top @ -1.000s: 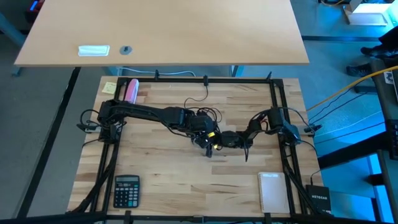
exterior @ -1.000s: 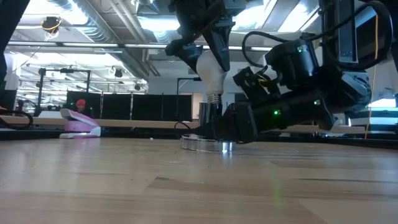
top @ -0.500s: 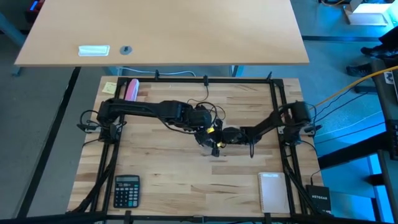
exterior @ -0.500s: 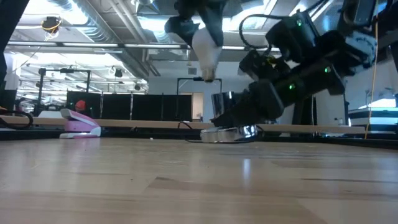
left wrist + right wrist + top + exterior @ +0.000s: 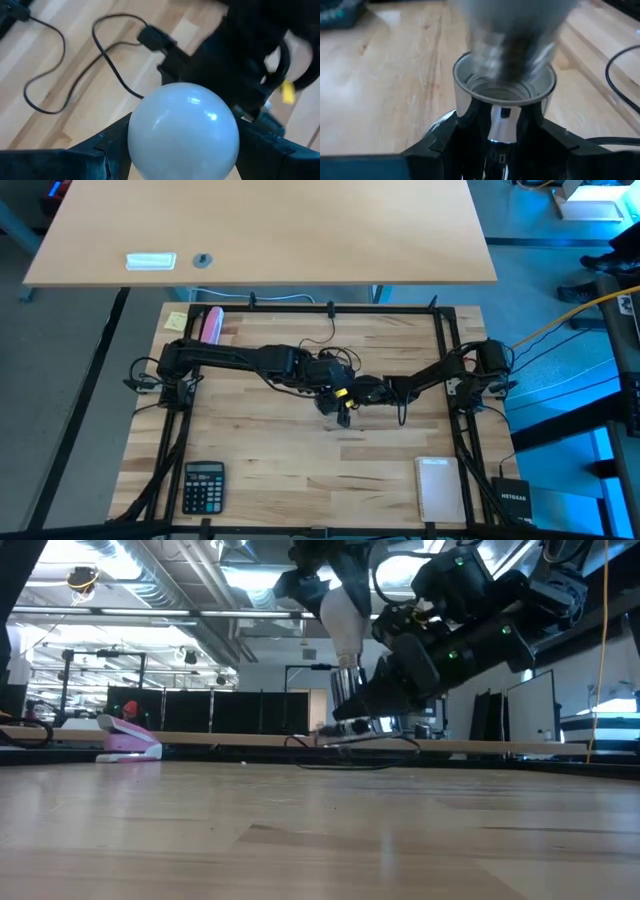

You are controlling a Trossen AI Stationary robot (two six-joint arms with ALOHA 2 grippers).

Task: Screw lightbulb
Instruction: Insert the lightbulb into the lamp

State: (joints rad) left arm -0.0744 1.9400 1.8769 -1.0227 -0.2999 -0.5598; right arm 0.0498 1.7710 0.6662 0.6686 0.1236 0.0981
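Gripping lightbulb (image 5: 183, 131), left tool (image 5: 182, 150); right tool (image 5: 502, 132), socket (image 5: 504, 82).

lightbulb (image 5: 341, 622) | white, upright, base down | raised above table

This is a robotics lab or test workshop in a large open industrial hall. The wooden table (image 5: 300, 470) is fenced by a black metal frame (image 5: 445, 360) that carries two dark arms, with cables (image 5: 540, 345) running off its side to equipment on the floor. A plain desk (image 5: 270, 230) stands just beyond it. Loose test props lie about the table: a calculator (image 5: 203, 486), a notebook (image 5: 440, 488), a pink-and-white object (image 5: 209, 324). The low view looks into the hall behind: exposed ducts and pipes (image 5: 150, 580) on the ceiling, strip lights (image 5: 60, 655), dark partition panels (image 5: 230, 710), and a monitor (image 5: 530, 705) on a stand.
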